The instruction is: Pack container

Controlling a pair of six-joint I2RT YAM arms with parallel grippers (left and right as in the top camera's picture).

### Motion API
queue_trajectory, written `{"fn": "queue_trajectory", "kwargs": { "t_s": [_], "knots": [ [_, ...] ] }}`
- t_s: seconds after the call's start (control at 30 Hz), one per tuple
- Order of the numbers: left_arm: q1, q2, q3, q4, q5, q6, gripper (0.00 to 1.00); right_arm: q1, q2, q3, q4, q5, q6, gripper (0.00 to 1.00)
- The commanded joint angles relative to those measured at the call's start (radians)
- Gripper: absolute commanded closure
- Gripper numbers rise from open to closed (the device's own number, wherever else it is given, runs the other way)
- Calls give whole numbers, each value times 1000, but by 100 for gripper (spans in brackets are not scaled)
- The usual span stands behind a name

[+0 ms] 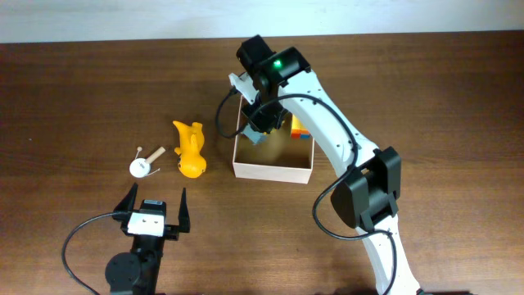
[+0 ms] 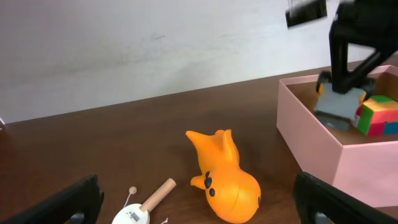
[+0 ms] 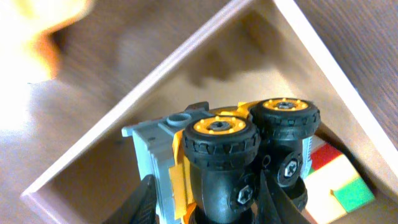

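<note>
Container (image 1: 272, 170) is sitting right of centre; the right gripper (image 1: 263, 123) is pinching a toy truck (image 3: 217, 149) inside it, beside a coloured cube (image 3: 339, 180). The left gripper (image 1: 156, 199) is hovering, spread wide, near left.

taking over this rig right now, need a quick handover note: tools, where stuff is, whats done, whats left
Left tool: open, empty, hanging short of the orange toy.
Right tool: shut on the toy truck, down inside the container on its left side. I cannot tell whether the truck touches the floor.
Done: the colour cube lies in the container, right side.
Left: release the truck. The orange toy and the small white piece with a wooden stick lie on the table left of the container and probably go in next.
</note>
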Motion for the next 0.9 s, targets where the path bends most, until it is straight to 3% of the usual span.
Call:
{"fn": "queue_trajectory", "kwargs": {
  "t_s": [0.0,0.2,0.57,0.63,0.73,0.87],
  "knots": [
    [3,-8,-5,-3,-7,16,1,-8,5,59,-17,-203,-75,79],
    [3,-8,-5,-3,-7,16,1,-41,5,72,-39,-542,-182,79],
    [3,-8,-5,-3,-7,16,1,-166,5,72,-80,-751,-224,78],
    [3,-8,-5,-3,-7,16,1,-177,5,72,-90,-782,-236,58],
    [3,-8,-5,-3,-8,17,1,-182,5,72,-100,-786,-238,38],
    [3,-8,-5,-3,-7,16,1,-174,5,72,-121,-755,-237,29]
  ]
}}
